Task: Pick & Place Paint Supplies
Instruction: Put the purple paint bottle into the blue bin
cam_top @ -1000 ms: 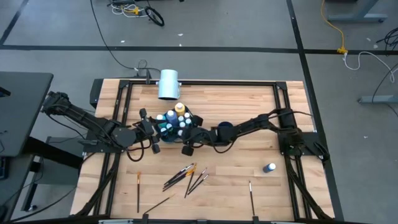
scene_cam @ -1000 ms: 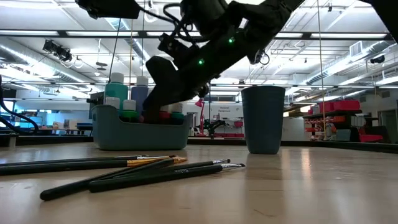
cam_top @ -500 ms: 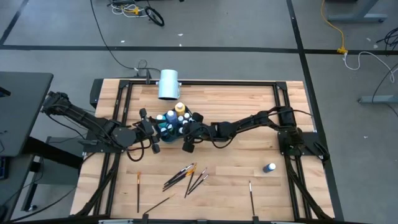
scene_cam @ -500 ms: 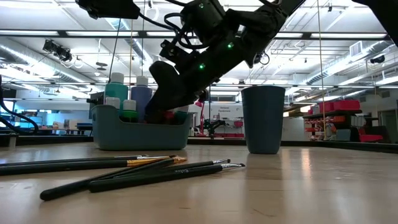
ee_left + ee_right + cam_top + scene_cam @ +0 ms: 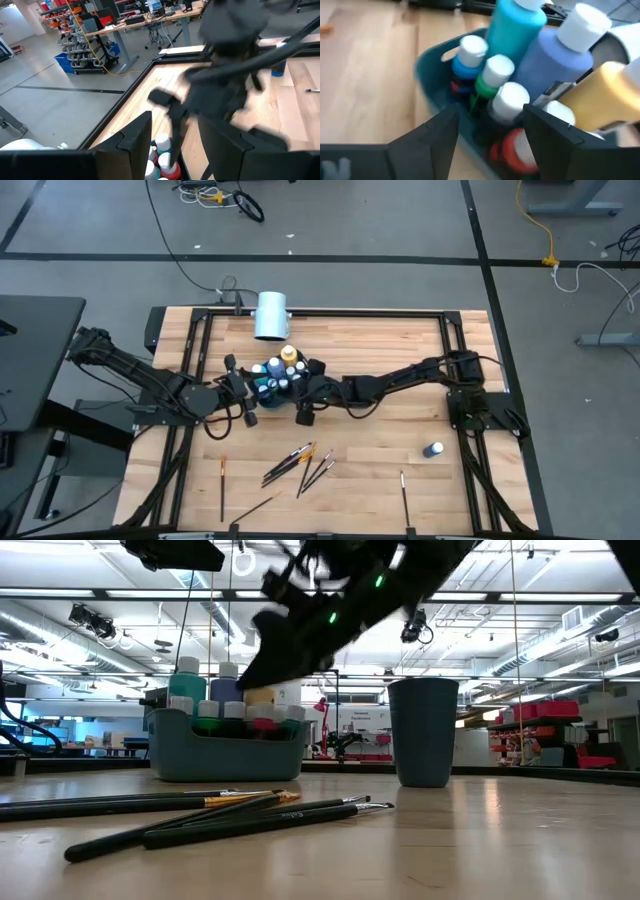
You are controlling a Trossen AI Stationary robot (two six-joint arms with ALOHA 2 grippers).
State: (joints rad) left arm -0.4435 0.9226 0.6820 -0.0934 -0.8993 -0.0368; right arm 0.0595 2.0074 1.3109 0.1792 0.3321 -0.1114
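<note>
The left gripper (image 5: 243,390) sits at the left end of the teal bin (image 5: 225,755), its fingers parted around nothing visible in the left wrist view, with white-capped bottles (image 5: 161,150) just beyond its tips; directly to its right, in the bin, stand the paint bottles (image 5: 280,372), packed close together: a turquoise bottle (image 5: 516,25), a pale blue bottle (image 5: 555,57), a yellow bottle (image 5: 600,95) and several small white-capped ones in blue, green and red; the right gripper (image 5: 300,388) hangs just above the right side of that cluster, jaws spread wide and empty, the small capped bottles lying between and just ahead of its fingers (image 5: 430,135) without touching them; nearer the table's front edge than both grippers, loose paintbrushes (image 5: 300,463) lie scattered, one bunch below the right gripper, a single brush (image 5: 222,488) further left and another (image 5: 403,493) further right; well to the right of the right gripper a lone blue bottle (image 5: 434,449) stands on the table (image 5: 380,470); a dark cup (image 5: 424,732) stands right of the bin in the low view.
</note>
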